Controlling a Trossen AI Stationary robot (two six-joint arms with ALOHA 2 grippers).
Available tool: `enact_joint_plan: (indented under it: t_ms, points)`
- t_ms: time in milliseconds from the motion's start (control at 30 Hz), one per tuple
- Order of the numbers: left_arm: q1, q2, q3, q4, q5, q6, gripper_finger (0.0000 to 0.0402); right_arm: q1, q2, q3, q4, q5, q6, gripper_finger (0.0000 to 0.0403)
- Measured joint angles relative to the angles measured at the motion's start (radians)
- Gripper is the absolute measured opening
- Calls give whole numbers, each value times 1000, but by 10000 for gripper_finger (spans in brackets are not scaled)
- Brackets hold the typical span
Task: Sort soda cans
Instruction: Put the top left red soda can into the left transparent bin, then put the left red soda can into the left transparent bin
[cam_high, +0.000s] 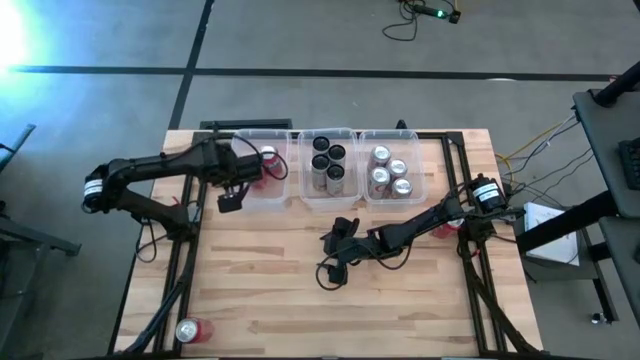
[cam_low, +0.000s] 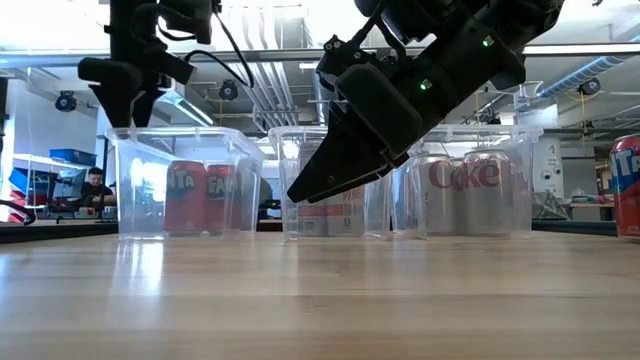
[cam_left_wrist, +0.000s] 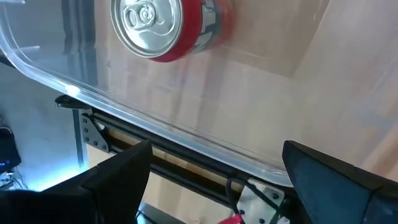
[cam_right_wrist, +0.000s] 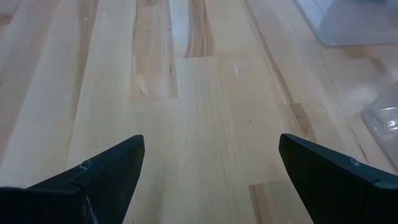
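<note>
The wooden table (cam_high: 260, 290) is being shared by three clear bins (cam_high: 330, 165) holding sorted soda cans (cam_high: 390, 172). One red can (cam_high: 188, 330) is lying well apart from the bins, at the table's near edge. The left gripper (cam_high: 252, 170), fingers spread and empty, is being held over the left bin; the right gripper (cam_high: 335, 262), also spread and empty, is being held over bare wood in front of the bins.

My two arms are dark, slim and jointed, with black cables. Each has a white band near its base. The right hand (cam_low: 335, 170) shows small green lights.
</note>
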Motion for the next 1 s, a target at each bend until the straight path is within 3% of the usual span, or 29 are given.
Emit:
enact_joint_plan:
  t_ms: [200,400,567,733,867,1000]
  points:
    - [-23,-10,8,-1,10,-29,346,0,0,0,0,0,0,368]
    - [-57,-22,123,8,30,-92,346,0,0,0,0,0,0,368]
    - [-156,-39,236,10,61,-183,346,0,0,0,1,4,-13,368]
    - [-262,-69,237,-67,42,-316,346,0,-1,0,-1,11,-27,368]
    - [-367,-104,204,-107,123,-459,346,9,-7,0,-2,12,-45,368]
    - [-545,-107,176,-102,278,-639,346,19,-11,0,-1,12,-65,368]
